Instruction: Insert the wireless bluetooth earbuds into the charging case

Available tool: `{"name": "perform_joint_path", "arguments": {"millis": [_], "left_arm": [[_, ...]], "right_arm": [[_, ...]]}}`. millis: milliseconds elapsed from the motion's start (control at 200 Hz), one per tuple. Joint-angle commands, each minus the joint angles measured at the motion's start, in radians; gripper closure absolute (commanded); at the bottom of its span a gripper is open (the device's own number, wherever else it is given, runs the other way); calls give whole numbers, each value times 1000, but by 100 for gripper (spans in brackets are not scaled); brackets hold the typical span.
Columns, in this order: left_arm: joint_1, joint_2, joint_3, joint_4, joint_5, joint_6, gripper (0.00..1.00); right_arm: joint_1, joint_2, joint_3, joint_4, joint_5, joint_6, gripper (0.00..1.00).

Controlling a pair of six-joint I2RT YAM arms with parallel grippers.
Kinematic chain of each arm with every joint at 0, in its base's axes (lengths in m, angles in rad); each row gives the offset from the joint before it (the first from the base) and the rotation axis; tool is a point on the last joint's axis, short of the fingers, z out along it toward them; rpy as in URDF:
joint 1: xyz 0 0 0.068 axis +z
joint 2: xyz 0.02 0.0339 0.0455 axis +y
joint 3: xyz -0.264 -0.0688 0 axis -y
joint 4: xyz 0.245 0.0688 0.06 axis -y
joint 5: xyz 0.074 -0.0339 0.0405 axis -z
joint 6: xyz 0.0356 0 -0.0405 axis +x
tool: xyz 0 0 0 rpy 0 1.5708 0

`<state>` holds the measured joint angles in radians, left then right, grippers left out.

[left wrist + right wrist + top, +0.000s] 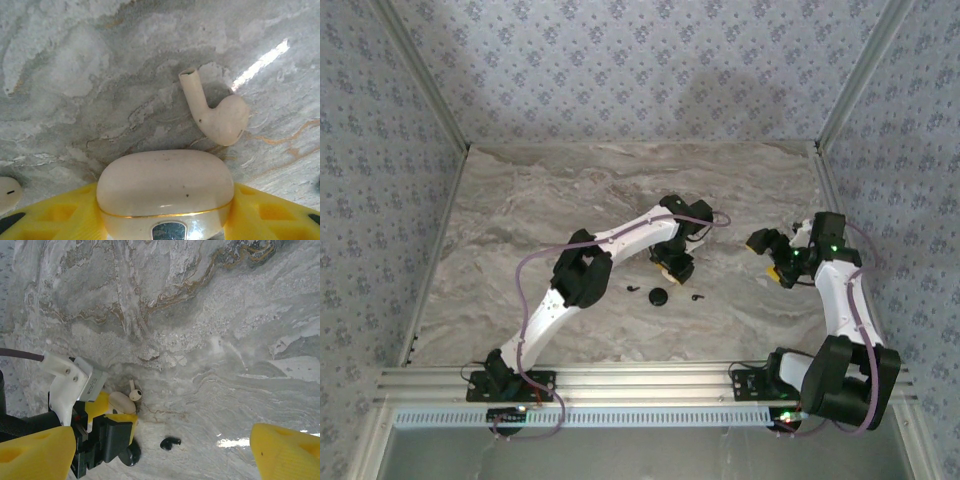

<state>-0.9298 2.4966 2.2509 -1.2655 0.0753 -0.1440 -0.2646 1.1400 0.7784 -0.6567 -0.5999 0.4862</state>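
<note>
Marble tabletop (pixel 520 220) — floral wallpaper (pixel 620 70) around

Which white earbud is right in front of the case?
The white earbud just past the white case, stem pointing away. The other white earbud sits off to the side.

The desk (pixel 570 190) is grey-beige marble with thin brown-gold veins. The walls (pixel 620 70) wear blue-grey wallpaper with a floral repeat. The left arm (pixel 620 235) and right arm (pixel 840 295) are white with black joints. The left tool (pixel 165 217) and right tool (pixel 160 455) are yellow-fingered. The charging case (pixel 165 185) is cream with a gold band, and a cream earbud (pixel 215 112) lies at its 1 o'clock. Two black earbuds (pixel 633 290) (pixel 697 297) sit at 9 and 3 o'clock of a black puck (pixel 658 296).
</note>
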Motion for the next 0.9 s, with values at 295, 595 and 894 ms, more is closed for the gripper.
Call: {"name": "perform_joint_path", "arguments": {"millis": [295,595,894], "left_arm": [[3,-374,-508,378,-7,184,49],[99,-752,-972,764,128,313,49],[148,-947,-1144,893,262,519,49]], "right_arm": [[12,-12,-13,34,-128,-42,18],[183,31,48,93,-172,-92,27],[348,197,133,113,-280,-151,44]]}}
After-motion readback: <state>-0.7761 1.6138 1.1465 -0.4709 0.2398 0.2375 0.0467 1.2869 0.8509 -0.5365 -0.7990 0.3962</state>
